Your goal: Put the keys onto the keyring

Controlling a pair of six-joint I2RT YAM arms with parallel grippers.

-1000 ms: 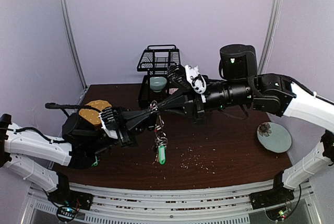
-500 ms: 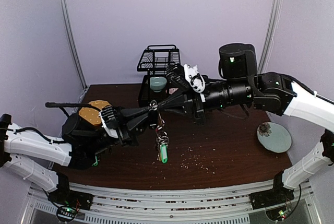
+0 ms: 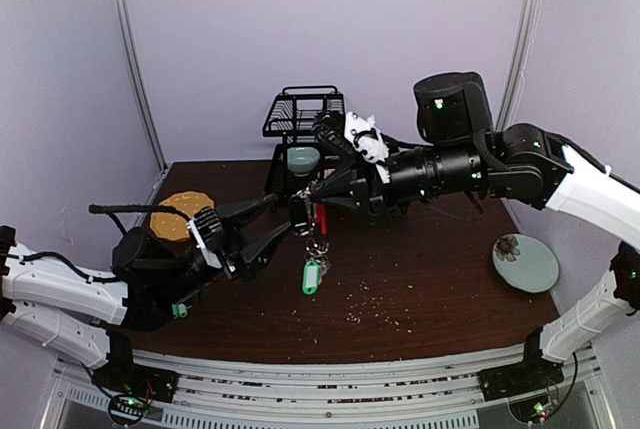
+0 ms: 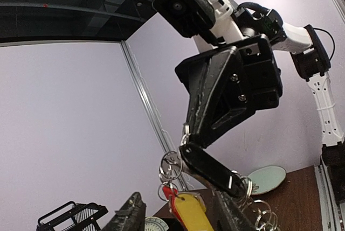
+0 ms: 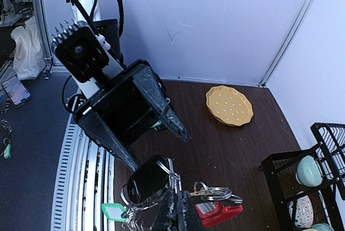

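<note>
The keyring (image 3: 320, 215), with a red tag, hangs above the table from my right gripper (image 3: 312, 197), which is shut on its metal rings (image 5: 186, 174). The keys dangle from it on a black tag (image 5: 148, 180), a yellow tag (image 4: 193, 213) and a green tag (image 3: 311, 277). My left gripper (image 3: 284, 215) stands open just left of the bunch. Its two fingers (image 4: 131, 214) stop short of the hanging tags. In the left wrist view the right gripper (image 4: 186, 142) points down at the rings from above.
A black wire rack (image 3: 303, 119) holding bowls stands at the back centre. A yellow plate (image 3: 180, 214) lies at the left and a pale green plate (image 3: 525, 262) at the right. Crumbs (image 3: 375, 304) dot the dark table.
My left gripper has opened, let go of the bunch and drawn back a little to the left. The right gripper has stayed shut, and the keys now hang from it alone.
</note>
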